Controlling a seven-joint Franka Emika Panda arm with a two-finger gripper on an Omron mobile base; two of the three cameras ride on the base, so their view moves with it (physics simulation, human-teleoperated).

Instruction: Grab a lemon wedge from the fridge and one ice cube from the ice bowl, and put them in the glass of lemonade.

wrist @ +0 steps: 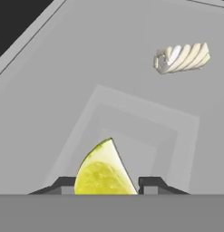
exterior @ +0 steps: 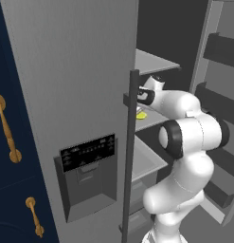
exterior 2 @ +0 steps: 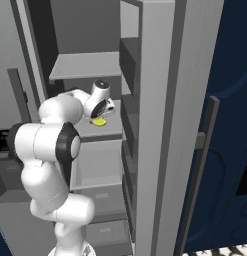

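The fridge stands with its right door swung wide, grey shelves bare but for a few small things. The arm reaches in over the middle shelf, where the lemon wedge lies. The gripper is low over it, fingers either side and seemingly against its flanks, so I judge it clamped on the wedge, presumably to lift it out. In the hand view the wedge's point aims away from the hand, long axis running between the fingers. A pale ridged item sits well apart.
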